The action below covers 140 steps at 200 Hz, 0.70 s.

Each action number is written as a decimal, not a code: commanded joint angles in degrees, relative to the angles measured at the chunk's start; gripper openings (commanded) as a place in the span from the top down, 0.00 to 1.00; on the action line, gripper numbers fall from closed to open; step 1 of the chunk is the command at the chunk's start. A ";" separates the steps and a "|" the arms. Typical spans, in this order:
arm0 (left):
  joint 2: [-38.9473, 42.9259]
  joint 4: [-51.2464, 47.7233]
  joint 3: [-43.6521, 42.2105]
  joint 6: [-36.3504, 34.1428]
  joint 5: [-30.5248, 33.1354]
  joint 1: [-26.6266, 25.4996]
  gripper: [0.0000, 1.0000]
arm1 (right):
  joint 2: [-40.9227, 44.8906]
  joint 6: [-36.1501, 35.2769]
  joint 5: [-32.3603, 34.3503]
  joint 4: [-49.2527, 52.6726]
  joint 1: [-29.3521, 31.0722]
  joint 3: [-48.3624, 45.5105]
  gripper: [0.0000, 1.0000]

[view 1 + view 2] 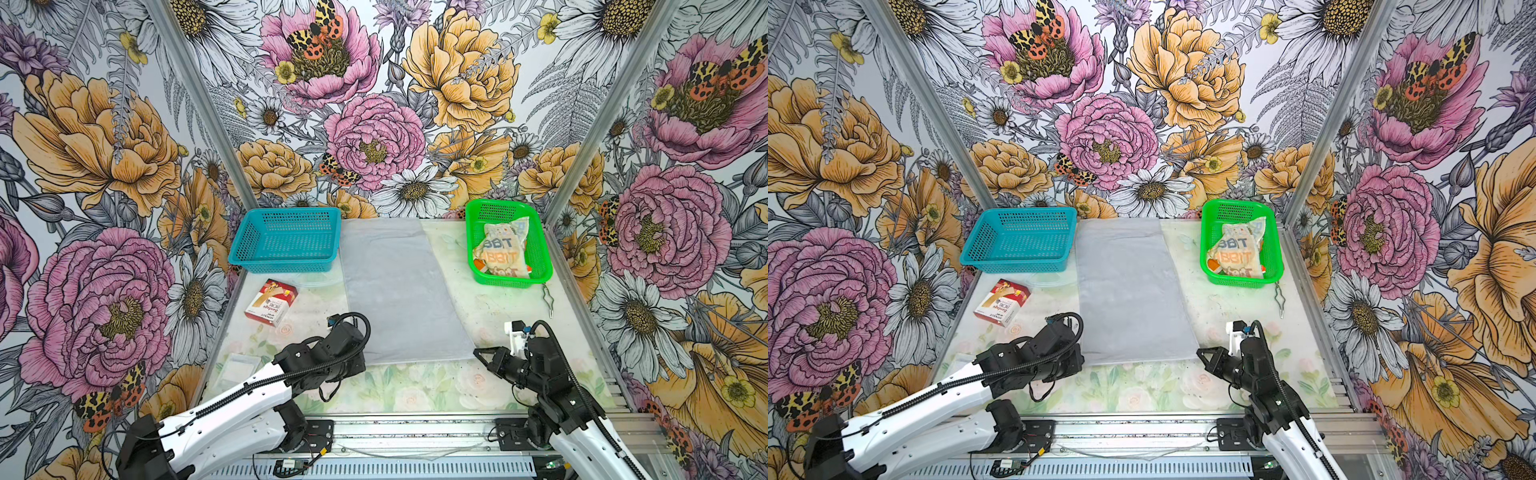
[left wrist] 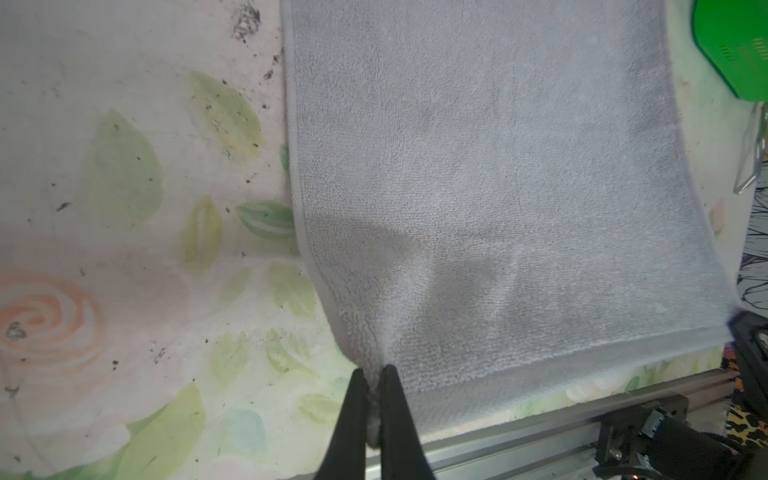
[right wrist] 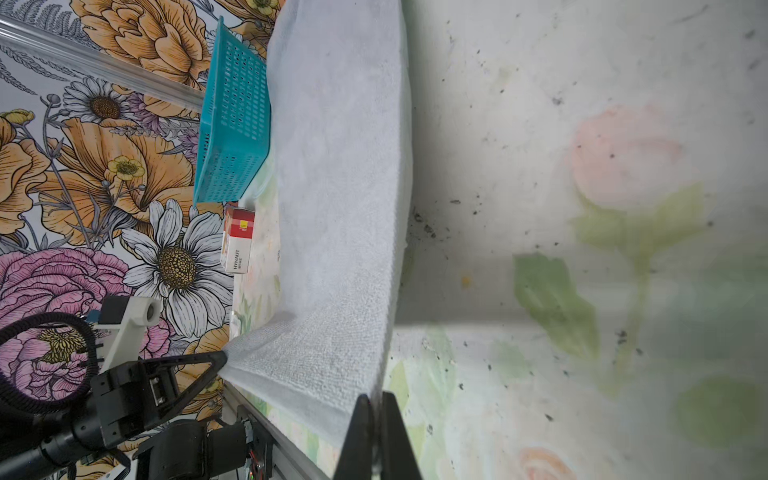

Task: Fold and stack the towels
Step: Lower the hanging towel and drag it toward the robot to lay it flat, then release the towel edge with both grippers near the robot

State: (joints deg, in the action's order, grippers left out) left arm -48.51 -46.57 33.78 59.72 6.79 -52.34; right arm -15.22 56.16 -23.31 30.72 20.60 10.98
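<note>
Evidently the left jaws and right jaws each pinch a near corner of the light grey towel (image 1: 399,291), flat on the counter (image 1: 490,307) ahead of them, likely to lift its hem evenly for folding. The RABBIT towel (image 1: 503,249) sits in the green basket (image 1: 542,253), well beyond the right jaws.

I am looking into a booth whose three walls (image 1: 374,104) are carrying bold wallpaper of pink and orange blooms, white daisies and spotted moths. Aluminium posts (image 1: 203,104) are running up the two back corners. The tabletop (image 1: 415,386) is showing a pale, faded rose print speckled with dark marks, and a metal rail (image 1: 415,432) is edging its near side.
</note>
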 commanded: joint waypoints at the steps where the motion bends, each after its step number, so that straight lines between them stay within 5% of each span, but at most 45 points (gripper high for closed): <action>1: 1.14 -2.47 -0.47 8.01 3.76 -5.46 1.00 | 3.42 0.97 4.23 8.73 2.03 4.61 1.00; 65: 3.20 -4.08 -2.45 15.57 11.19 -12.17 1.00 | 8.36 1.67 4.41 16.39 3.30 4.74 1.00; 140: 2.63 -4.22 -4.25 20.01 9.56 -17.67 1.00 | 11.16 0.35 5.84 25.51 3.66 7.45 0.96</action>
State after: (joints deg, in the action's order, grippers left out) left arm -44.56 -48.18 30.06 76.44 14.41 -68.14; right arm -5.13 57.41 -19.68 51.44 24.10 16.01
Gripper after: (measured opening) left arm 0.070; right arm 0.058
